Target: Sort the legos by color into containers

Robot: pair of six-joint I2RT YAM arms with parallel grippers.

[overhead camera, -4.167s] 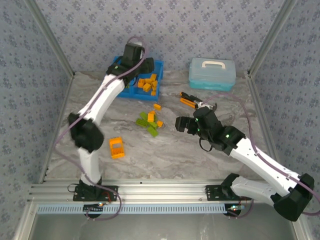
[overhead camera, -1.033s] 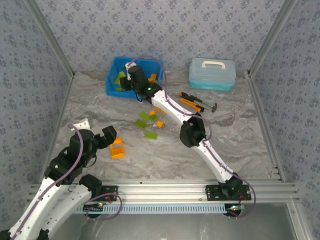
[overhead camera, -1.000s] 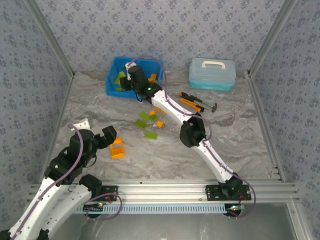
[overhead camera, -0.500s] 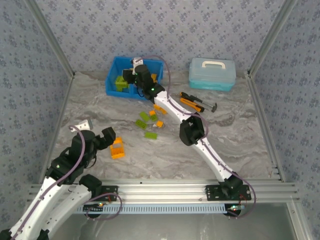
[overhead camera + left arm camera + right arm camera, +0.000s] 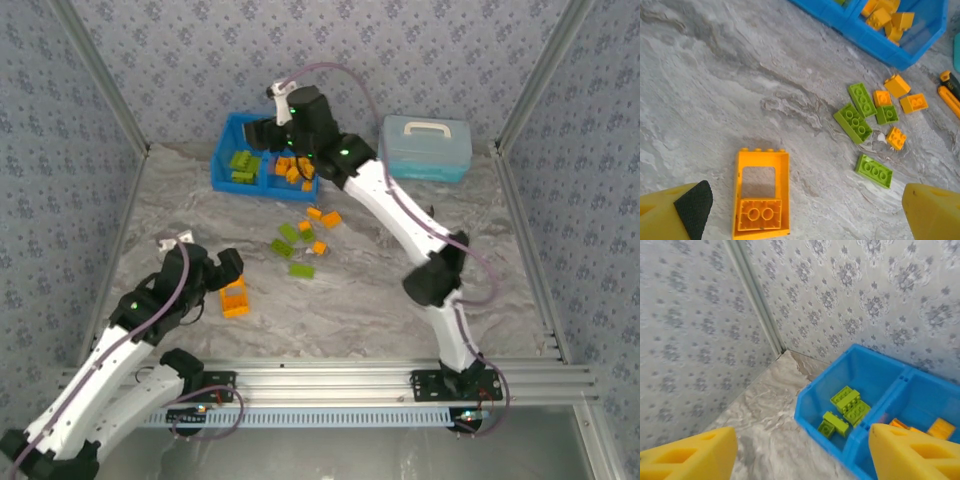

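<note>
The blue bin (image 5: 222,165) stands at the back left. Its left compartment (image 5: 867,372) holds lime green legos (image 5: 846,407), its right one (image 5: 293,168) orange legos (image 5: 938,428). My right gripper (image 5: 272,132) hangs part open above the bin's left part, and in the right wrist view nothing is between the right gripper's (image 5: 802,455) fingers. Loose green and orange legos (image 5: 301,240) lie mid-table, with a green brick (image 5: 873,170) nearest. The large orange block (image 5: 761,192) lies flat near my left gripper (image 5: 805,212), which is open well above the table (image 5: 715,75). The left gripper (image 5: 202,257) sits left of the block (image 5: 234,296).
A pale blue lidded case (image 5: 424,147) stands at the back right. Orange-and-black hand tools (image 5: 395,205) lie in front of it, their tips at the left wrist view's right edge (image 5: 950,97). Patterned walls and a metal corner post (image 5: 757,300) close in behind the bin.
My right gripper has moved over to the bin and risen, and is now only part open; more green bricks lie in the left compartment. The left arm has moved a long way toward the orange block.
</note>
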